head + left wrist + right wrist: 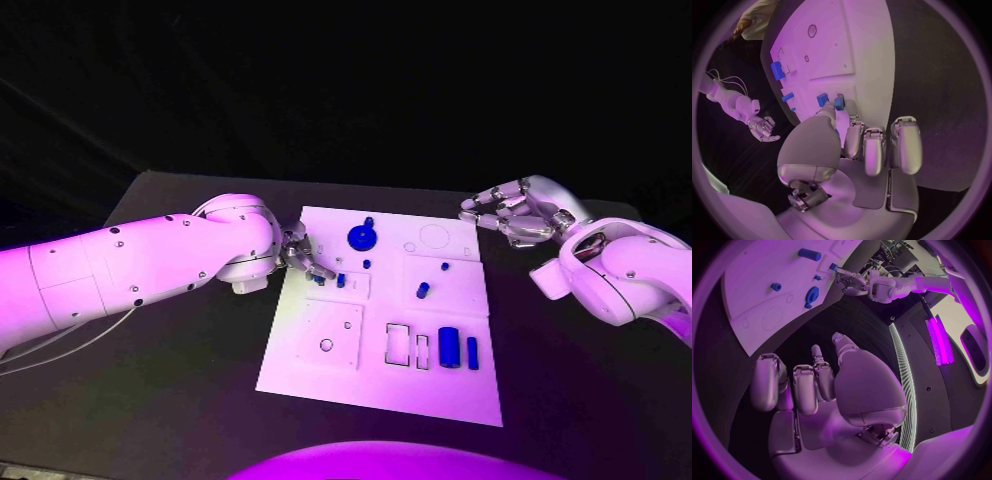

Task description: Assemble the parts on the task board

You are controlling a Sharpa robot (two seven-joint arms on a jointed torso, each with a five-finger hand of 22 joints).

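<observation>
left hand [842, 150], fingertips hovering over blue parts [831, 101]

From my seat, the task board [378, 385] lies in the middle of the desk [173, 400]. My left hand [304, 254] sits at the board's left edge, its fingertips hovering over two small parts [330, 281] there. Behind them, near the far edge, lies a round part [361, 237]. Toward the near right corner two long parts [459, 347] lie side by side. My right hand [515, 212] hangs just beyond the board's far right corner, well apart from the parts.
</observation>
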